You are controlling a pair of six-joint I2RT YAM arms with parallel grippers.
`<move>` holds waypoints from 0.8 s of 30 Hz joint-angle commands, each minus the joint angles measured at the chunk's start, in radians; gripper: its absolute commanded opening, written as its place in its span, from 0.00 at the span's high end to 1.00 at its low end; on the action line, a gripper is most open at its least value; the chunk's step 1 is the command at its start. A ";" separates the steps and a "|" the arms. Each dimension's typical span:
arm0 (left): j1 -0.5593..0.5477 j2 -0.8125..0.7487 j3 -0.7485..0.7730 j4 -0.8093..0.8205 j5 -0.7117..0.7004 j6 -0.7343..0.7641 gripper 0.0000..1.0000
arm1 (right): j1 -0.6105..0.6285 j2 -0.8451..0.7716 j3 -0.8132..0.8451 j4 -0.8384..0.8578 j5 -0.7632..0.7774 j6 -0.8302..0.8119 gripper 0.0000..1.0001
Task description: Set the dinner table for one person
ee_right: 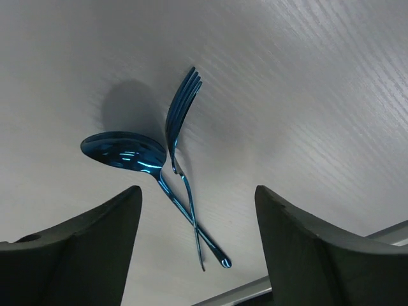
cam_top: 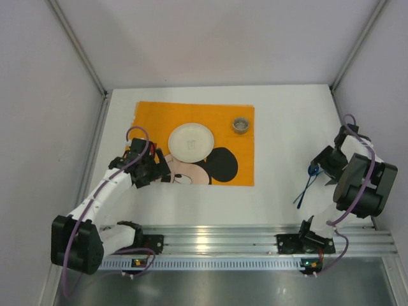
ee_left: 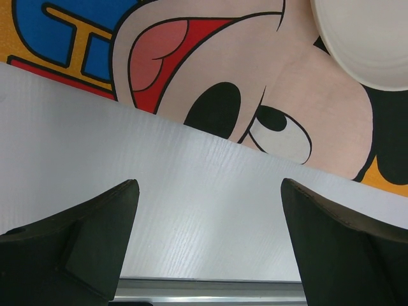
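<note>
So the dinner table (cam_top: 280, 127) is taking up the whole middle of the top view, and both arms are hanging over it from the bottom edge. The left gripper (ee_left: 210, 191) is sitting spread open with nothing between its fingers. In its wrist view bare white tabletop is lying right under it, and the edge of the orange placemat (cam_top: 153, 118) is running diagonally across the upper half. A white plate (cam_top: 190, 141) is resting on the placemat, poking into the upper right corner of that view, and a small round tin (cam_top: 241, 124) is sitting near the mat's upper right corner. Over on the right side of the top view, the right gripper (ee_right: 197, 189) is also hanging wide open, gripping nothing. The table is filling its whole view, with a blue spoon (ee_right: 124, 152) and a blue fork (ee_right: 180, 108) lying on it between the fingers, handles crossing. I can't tell if either gripper is touching the tabletop.
</note>
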 commanded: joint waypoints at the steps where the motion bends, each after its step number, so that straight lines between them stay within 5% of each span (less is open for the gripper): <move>1: -0.005 -0.046 -0.011 0.028 0.007 -0.016 0.02 | -0.002 -0.003 -0.018 0.072 -0.019 0.008 0.31; 6: -0.006 -0.056 -0.010 0.020 0.002 -0.022 0.02 | -0.002 0.028 -0.006 0.102 -0.007 0.017 0.57; 14: -0.012 -0.078 -0.019 0.017 -0.007 -0.033 0.02 | 0.008 0.080 -0.011 0.146 0.013 0.014 0.69; 21: -0.015 -0.076 -0.016 0.014 -0.006 -0.033 0.02 | 0.039 0.074 -0.054 0.175 0.042 0.002 1.00; 24: -0.015 -0.066 -0.014 0.016 -0.004 -0.032 0.02 | 0.041 0.036 -0.049 0.160 0.051 -0.011 1.00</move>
